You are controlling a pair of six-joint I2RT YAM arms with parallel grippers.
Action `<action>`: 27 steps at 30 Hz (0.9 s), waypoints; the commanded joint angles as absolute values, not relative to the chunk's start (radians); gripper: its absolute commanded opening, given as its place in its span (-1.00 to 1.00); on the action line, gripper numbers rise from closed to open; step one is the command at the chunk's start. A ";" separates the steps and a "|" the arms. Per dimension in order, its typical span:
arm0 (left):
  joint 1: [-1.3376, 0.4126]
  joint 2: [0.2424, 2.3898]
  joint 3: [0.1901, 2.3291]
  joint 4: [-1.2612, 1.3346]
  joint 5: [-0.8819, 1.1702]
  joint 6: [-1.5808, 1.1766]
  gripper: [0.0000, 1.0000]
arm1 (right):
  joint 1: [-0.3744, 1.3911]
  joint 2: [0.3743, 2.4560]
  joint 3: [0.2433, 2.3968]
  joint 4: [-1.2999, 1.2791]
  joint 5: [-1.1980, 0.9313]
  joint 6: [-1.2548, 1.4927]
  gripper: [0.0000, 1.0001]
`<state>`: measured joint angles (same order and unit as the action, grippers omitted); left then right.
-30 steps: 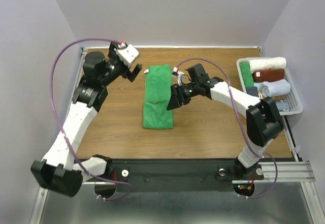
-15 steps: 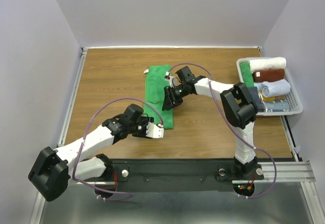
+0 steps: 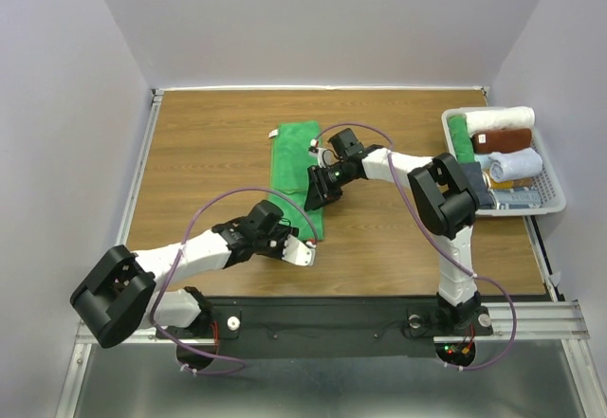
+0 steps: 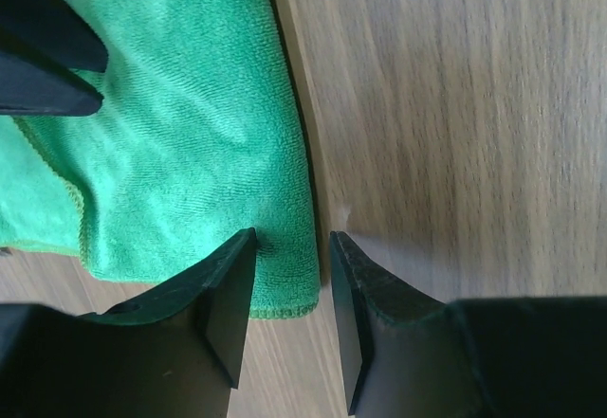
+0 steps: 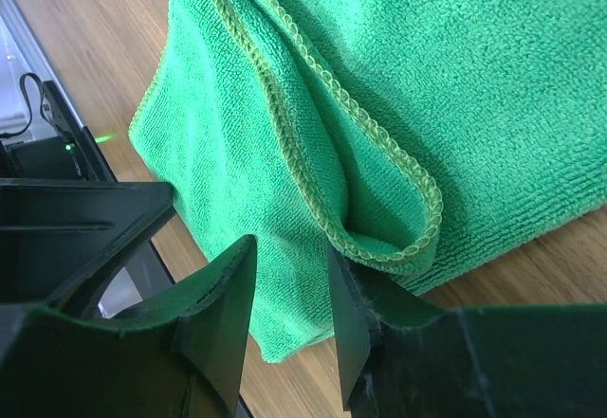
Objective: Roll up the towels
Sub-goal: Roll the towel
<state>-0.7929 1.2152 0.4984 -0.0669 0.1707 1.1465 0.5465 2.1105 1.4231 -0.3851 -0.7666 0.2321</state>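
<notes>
green towel (image 3: 289, 157) flat, folded, unrolled on counter (image 3: 209, 153), left of basket (image 3: 542, 193). left tool (image 4: 292, 243) spread astride towel corner. right tool (image 5: 290, 247) around fold, grip unclear. rolling not yet begun.

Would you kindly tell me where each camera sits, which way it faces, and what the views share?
Top external: above and behind the arm bases, looking down on the table; both arms show, left gripper and right gripper at the green towel, basket at right.
Left wrist: on the left arm, looking down past its own fingers at the towel's corner.
Right wrist: on the right arm, looking past its own fingers at a folded towel edge.
Shared: all three show the green towel.
</notes>
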 commanded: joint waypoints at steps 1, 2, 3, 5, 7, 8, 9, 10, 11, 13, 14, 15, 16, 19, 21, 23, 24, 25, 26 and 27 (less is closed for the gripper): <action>-0.804 1.227 0.482 -0.032 0.184 1.183 -0.05 | 0.557 2.128 1.399 -0.387 -0.724 0.207 -0.17; -0.802 1.233 0.480 -0.031 0.187 1.183 -0.05 | 0.555 2.129 1.397 -0.387 -0.723 0.206 -0.17; -0.804 1.242 0.479 -0.023 0.186 1.183 -0.05 | 0.555 2.129 1.397 -0.387 -0.721 0.204 -0.17; -0.804 1.281 0.480 -0.014 0.178 1.167 -0.13 | 0.555 2.132 1.394 -0.387 -0.723 0.201 -0.17; -0.804 1.311 0.486 -0.009 0.175 1.163 -0.34 | 0.555 2.128 1.391 -0.385 -0.724 0.195 -0.17; -0.804 1.318 0.489 -0.009 0.175 1.161 -0.53 | 0.555 2.126 1.388 -0.387 -0.726 0.190 -0.17; -0.804 1.319 0.494 -0.021 0.184 1.161 -0.60 | 0.557 2.125 1.381 -0.387 -0.723 0.186 -0.18; -0.805 1.318 0.495 -0.032 0.192 1.163 -0.65 | 0.555 2.123 1.373 -0.388 -0.721 0.180 -0.19; -0.807 1.309 0.506 -0.041 0.196 1.164 -0.75 | 0.555 2.111 1.365 -0.387 -0.715 0.160 -0.21; -0.813 1.301 0.517 -0.084 0.207 1.160 -0.87 | 0.555 2.091 1.324 -0.385 -0.701 0.134 -0.23; -0.815 1.292 0.535 -0.109 0.215 1.161 -0.93 | 0.555 2.071 1.310 -0.385 -0.693 0.112 -0.23; -0.815 1.289 0.544 -0.136 0.227 1.161 -1.00 | 0.555 2.060 1.295 -0.387 -0.693 0.104 -0.23; -0.816 1.282 0.555 -0.196 0.257 1.160 -1.00 | 0.555 2.050 1.279 -0.387 -0.695 0.098 -0.23; -0.841 1.261 0.609 -0.297 0.336 1.108 -1.00 | 0.555 1.996 1.212 -0.385 -0.704 0.066 -0.23; -0.854 1.262 0.630 -0.340 0.373 1.079 -1.00 | 0.555 1.976 1.203 -0.388 -0.703 0.063 -0.23; -0.864 1.284 0.672 -0.396 0.417 1.054 -1.00 | 0.557 1.951 1.198 -0.388 -0.712 0.055 -0.22; -0.865 1.292 0.687 -0.412 0.429 1.037 -1.00 | 0.555 1.942 1.198 -0.394 -0.715 0.052 -0.22; -0.865 1.299 0.704 -0.443 0.452 1.028 -1.00 | 0.555 1.925 1.200 -0.399 -0.716 0.049 -0.21; -0.865 1.319 0.739 -0.460 0.463 1.020 -1.00 | 0.555 1.916 1.203 -0.400 -0.727 0.043 -0.19; -0.865 1.330 0.759 -0.477 0.472 1.013 -1.00 | 0.555 1.908 1.206 -0.403 -0.730 0.041 -0.17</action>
<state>-0.8581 1.2999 0.6708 -0.3305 0.3656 1.0763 0.5507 1.9610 1.2083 -0.3729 -0.7624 0.0948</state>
